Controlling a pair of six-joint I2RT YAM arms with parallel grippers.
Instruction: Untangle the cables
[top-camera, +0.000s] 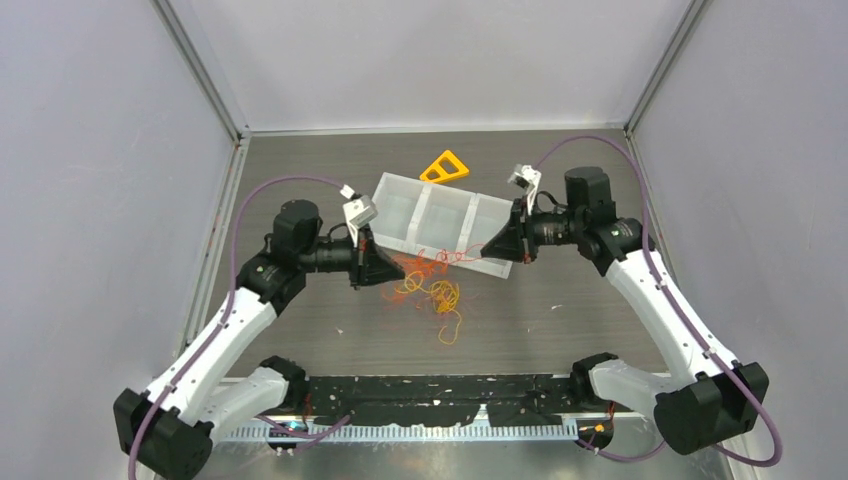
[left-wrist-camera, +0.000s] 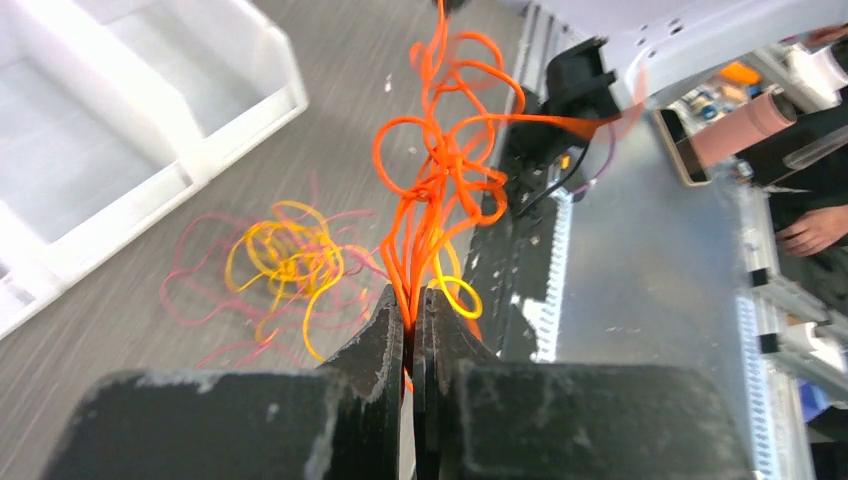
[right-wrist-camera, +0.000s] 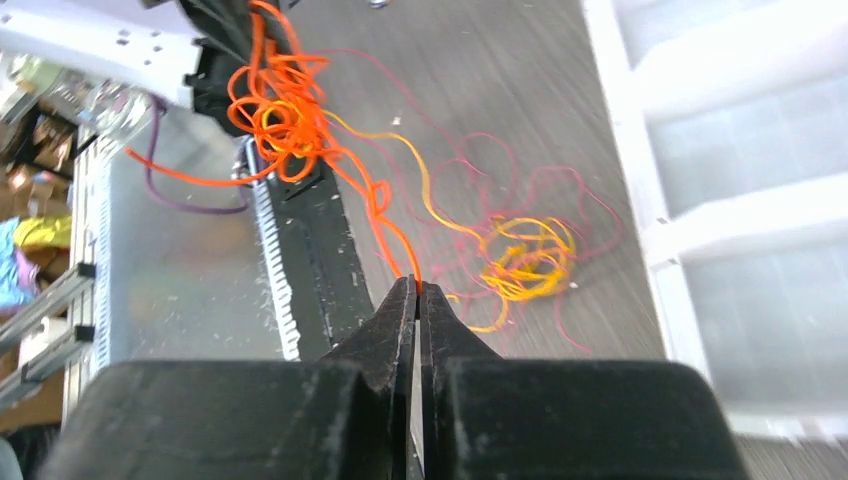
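An orange cable (top-camera: 440, 259) hangs stretched between my two grippers above the table. My left gripper (top-camera: 388, 268) is shut on a bunch of its strands (left-wrist-camera: 440, 170). My right gripper (top-camera: 497, 249) is shut on its other end (right-wrist-camera: 385, 215). A yellow cable (top-camera: 446, 297) and a thin pink cable (left-wrist-camera: 205, 290) lie tangled on the table below; the yellow one (right-wrist-camera: 525, 260) also reaches up into the orange knot (right-wrist-camera: 280, 105). In the wrist views the jaws of the left gripper (left-wrist-camera: 411, 300) and the right gripper (right-wrist-camera: 415, 288) are pressed together on orange strands.
A white three-compartment tray (top-camera: 400, 190) lies just behind the cables, seen too in the left wrist view (left-wrist-camera: 200, 150) and the right wrist view (right-wrist-camera: 700, 230). A yellow triangle (top-camera: 445, 167) lies behind the tray. A black strip (top-camera: 440, 395) runs along the near edge.
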